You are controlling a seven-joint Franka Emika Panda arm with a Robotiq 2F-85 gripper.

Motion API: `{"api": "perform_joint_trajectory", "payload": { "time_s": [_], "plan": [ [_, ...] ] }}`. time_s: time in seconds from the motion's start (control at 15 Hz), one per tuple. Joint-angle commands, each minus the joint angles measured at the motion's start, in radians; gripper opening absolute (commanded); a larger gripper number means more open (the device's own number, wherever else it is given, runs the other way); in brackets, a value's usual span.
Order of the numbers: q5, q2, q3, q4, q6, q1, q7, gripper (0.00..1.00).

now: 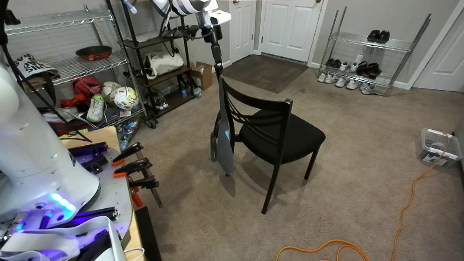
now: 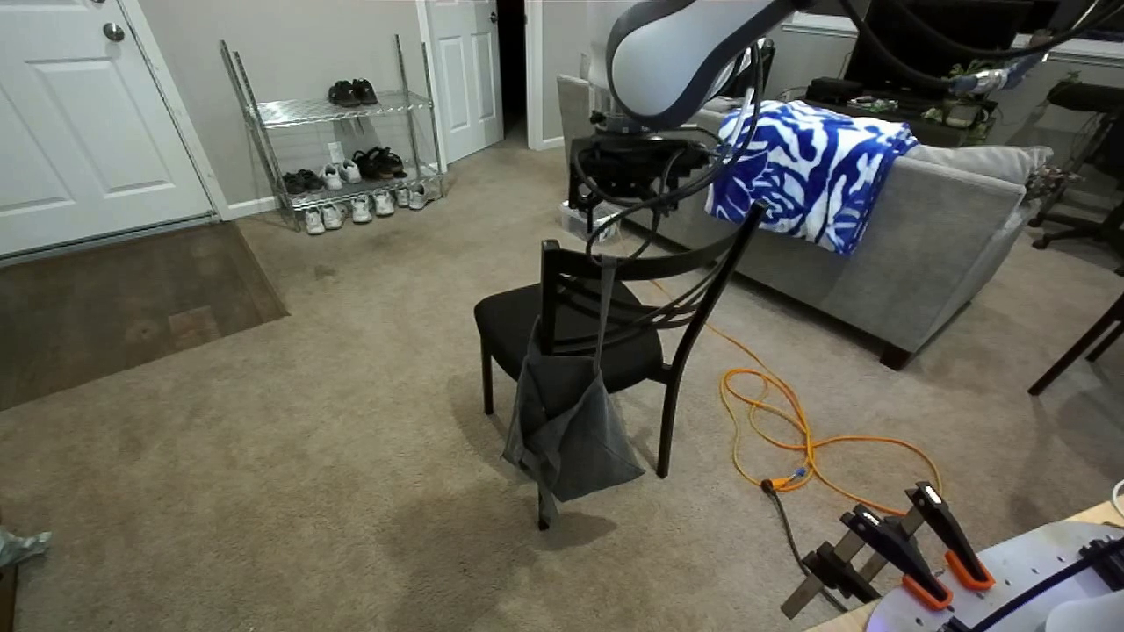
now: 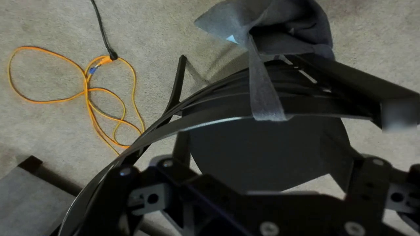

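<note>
Apparently approach step: my gripper [image 1: 218, 68] hovers near chair back [image 1: 259, 103], jaws spread wide, nothing held AFAICT. Grey bag [image 2: 593, 448] hangs below gripper, strap [image 3: 267, 95] draped over chair back. Next move prob. calls for straddling strap w/ jaws.
</note>
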State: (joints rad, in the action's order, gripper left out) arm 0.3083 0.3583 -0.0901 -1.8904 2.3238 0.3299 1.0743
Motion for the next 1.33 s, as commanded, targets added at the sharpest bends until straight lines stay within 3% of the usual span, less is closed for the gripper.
{"api": "perform_joint_trajectory", "payload": {
  "time_s": [0.0, 0.53, 1.07, 1.2, 1.27],
  "plan": [
    [-0.088, -0.034, 0.002, -0.036, 0.056, -0.011, 0.062, 1.00],
    [-0.352, 0.039, 0.012, 0.099, -0.091, -0.044, 0.206, 1.00],
    [-0.494, 0.152, 0.024, 0.244, -0.088, -0.065, 0.438, 1.00],
    [-0.534, 0.193, 0.007, 0.309, -0.164, -0.086, 0.424, 1.00],
    [-0.581, 0.220, -0.026, 0.353, -0.248, -0.117, 0.343, 1.00]
  ]
}}
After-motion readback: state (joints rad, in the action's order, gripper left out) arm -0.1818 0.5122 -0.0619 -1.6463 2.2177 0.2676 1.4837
